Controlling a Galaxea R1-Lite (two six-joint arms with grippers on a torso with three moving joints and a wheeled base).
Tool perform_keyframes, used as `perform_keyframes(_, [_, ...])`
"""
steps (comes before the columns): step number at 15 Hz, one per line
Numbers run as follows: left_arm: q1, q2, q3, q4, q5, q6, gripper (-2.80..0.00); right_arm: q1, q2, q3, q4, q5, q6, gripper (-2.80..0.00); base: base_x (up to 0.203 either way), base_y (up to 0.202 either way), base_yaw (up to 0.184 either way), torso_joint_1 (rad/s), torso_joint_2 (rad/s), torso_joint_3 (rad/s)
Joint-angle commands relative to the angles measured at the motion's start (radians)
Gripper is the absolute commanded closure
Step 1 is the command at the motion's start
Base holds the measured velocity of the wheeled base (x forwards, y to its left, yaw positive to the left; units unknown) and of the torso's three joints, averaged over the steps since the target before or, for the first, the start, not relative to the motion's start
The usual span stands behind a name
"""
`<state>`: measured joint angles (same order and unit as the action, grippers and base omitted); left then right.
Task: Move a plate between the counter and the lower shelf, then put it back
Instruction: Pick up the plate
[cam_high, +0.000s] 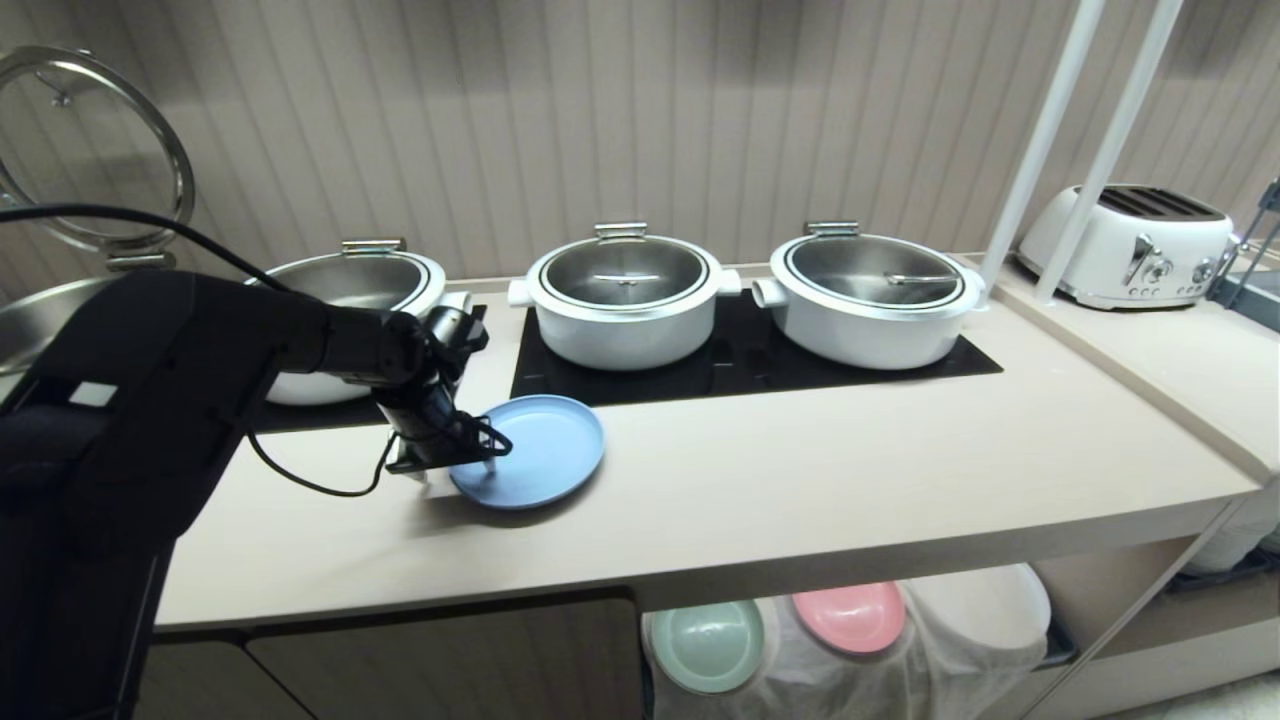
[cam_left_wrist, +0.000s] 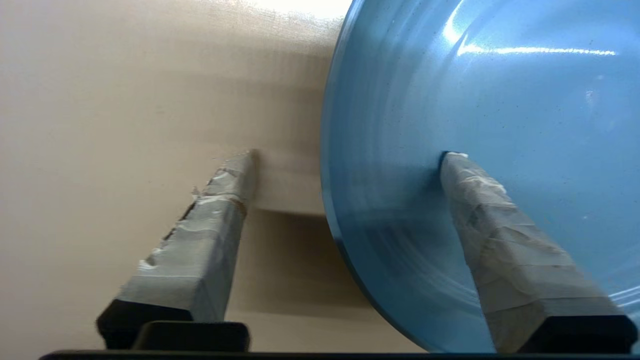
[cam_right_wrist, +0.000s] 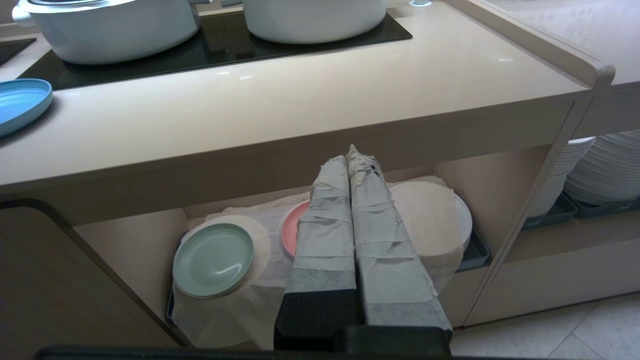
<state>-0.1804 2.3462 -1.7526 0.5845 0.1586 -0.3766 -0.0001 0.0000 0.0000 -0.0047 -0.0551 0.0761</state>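
Left hand (cam_left_wrist: 350, 155) pointing down, fingers astride plate (cam_high: 540, 450) rim.

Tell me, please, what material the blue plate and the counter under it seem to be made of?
The plate looks like plastic or melamine with a satin finish: even light-blue colour, soft streaky highlights, thin raised rim; glazed ceramic is possible. The counter looks like beige solid surface or laminate, smooth and semi-gloss: it reflects light faintly, shows no grain, and has a rounded front edge.
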Motion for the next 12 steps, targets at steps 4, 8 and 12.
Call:
perform_keyframes(4, [-0.004,0.004,-0.001,0.005,0.016,-0.008,0.00,0.000,0.000,0.000,0.000,-0.002,0.001,0.00,0.000,0.000,0.000,0.000,0.00,0.000])
perform_keyframes(8, [-0.013,0.002,-0.001,0.005,0.016,-0.018,0.00,-0.001,0.000,0.000,0.000,-0.001,0.001,0.00,0.000,0.000,0.000,0.000,0.00,0.000])
perform_keyframes(12, [-0.016,-0.003,0.001,0.005,0.018,-0.020,0.00,0.000,0.000,0.000,-0.001,-0.001,0.001,0.00,0.000,0.000,0.000,0.000,0.00,0.000])
